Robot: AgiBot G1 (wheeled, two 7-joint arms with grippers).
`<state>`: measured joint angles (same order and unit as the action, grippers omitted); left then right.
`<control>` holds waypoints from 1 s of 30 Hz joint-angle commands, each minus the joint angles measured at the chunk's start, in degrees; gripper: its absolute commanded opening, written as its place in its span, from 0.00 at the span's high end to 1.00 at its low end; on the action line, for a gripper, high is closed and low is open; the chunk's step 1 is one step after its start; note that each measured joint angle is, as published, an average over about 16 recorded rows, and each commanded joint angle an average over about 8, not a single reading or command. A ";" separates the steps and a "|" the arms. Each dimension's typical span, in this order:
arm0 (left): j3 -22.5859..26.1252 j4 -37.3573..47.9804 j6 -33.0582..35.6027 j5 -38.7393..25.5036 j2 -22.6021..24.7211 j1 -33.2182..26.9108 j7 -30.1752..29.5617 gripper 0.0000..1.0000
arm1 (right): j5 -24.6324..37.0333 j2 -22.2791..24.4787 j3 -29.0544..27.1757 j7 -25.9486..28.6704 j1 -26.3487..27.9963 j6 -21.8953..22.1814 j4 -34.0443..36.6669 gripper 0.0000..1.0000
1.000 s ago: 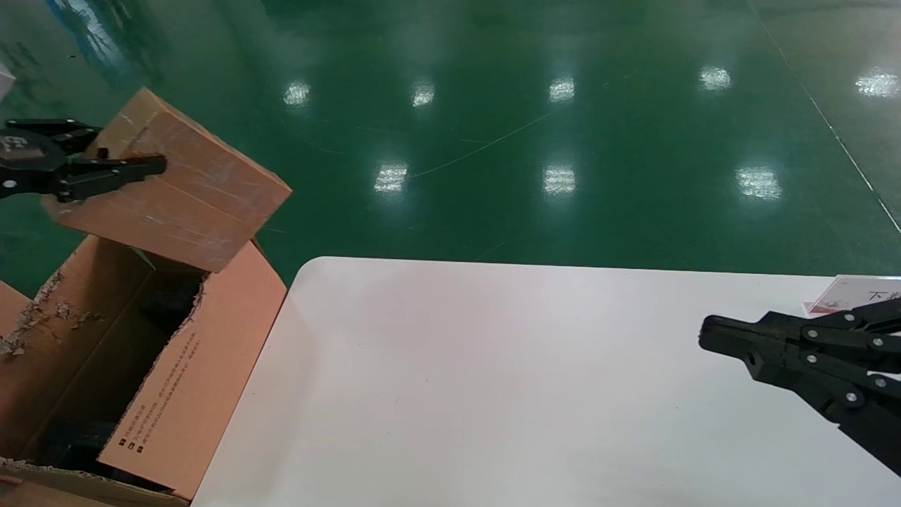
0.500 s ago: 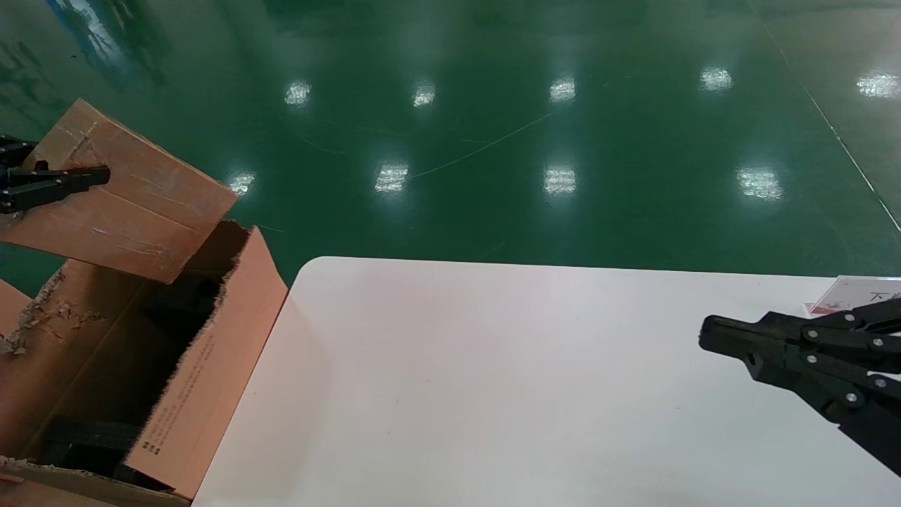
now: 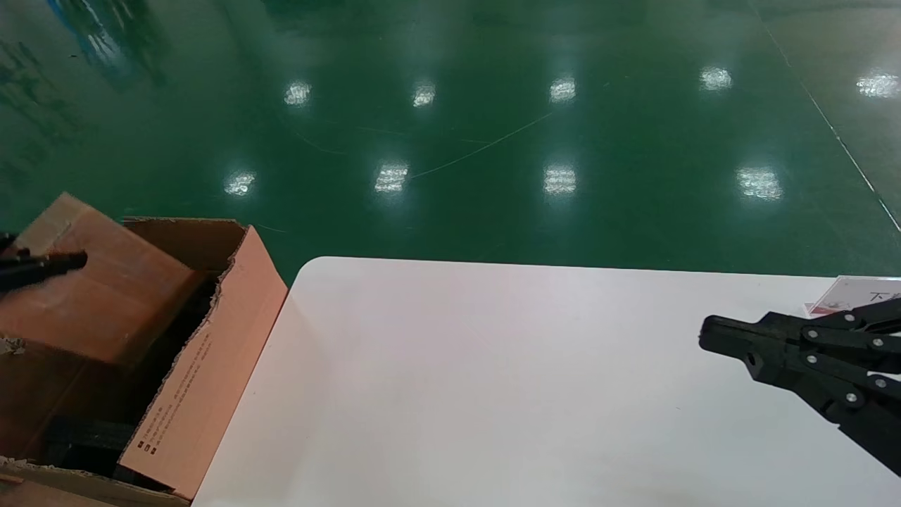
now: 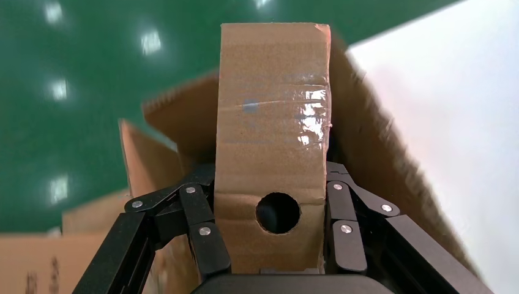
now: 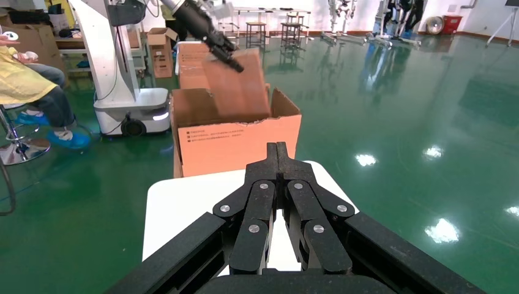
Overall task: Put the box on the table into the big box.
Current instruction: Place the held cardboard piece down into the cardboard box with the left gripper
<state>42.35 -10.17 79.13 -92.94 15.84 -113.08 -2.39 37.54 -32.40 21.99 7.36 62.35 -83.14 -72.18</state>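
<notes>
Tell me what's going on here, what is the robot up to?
The left gripper is clamped on the box and has it partly down inside the big box, which stands off the table's left end. It has not let go yet. The right gripper hangs shut over the right side of the table, holding nothing.

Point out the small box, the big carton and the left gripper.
small box [image 4: 272, 122], left wrist view, taped face.
big carton [image 3: 204, 373], head view, printed side wall.
left gripper [image 4: 272, 236], left wrist view, between the fingertips clamping the small box.
</notes>
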 commanded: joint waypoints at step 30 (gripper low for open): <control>-4.84 15.03 -18.81 8.06 4.13 14.08 7.30 1.00 | -0.01 0.00 0.01 0.00 0.00 0.00 0.00 0.94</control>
<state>37.49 4.81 60.46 -84.86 20.03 -99.07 4.84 37.53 -32.40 22.00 7.35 62.35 -83.14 -72.18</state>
